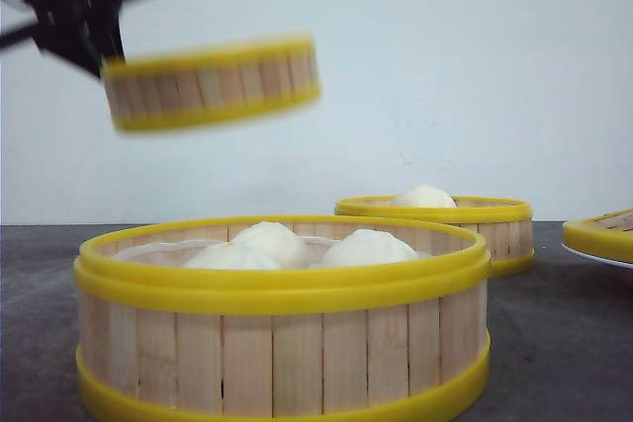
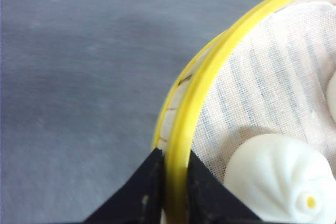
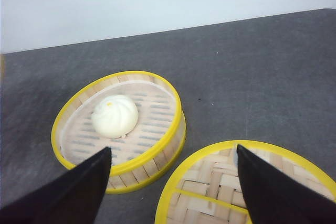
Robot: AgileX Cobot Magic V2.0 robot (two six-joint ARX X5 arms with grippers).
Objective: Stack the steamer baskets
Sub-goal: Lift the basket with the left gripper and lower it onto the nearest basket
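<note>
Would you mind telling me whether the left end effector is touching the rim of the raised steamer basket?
Touching. The left wrist view shows the left end effector with its fingers pressed on both sides of the raised steamer basket's yellow rim, no gap.

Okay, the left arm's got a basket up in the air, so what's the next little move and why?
Probably carry the lifted basket rightward until it is centred over the near basket, then lower it. The left gripper is clamped on its rim, and it hangs up and to the left of that basket, so it isn't lined up.
</note>
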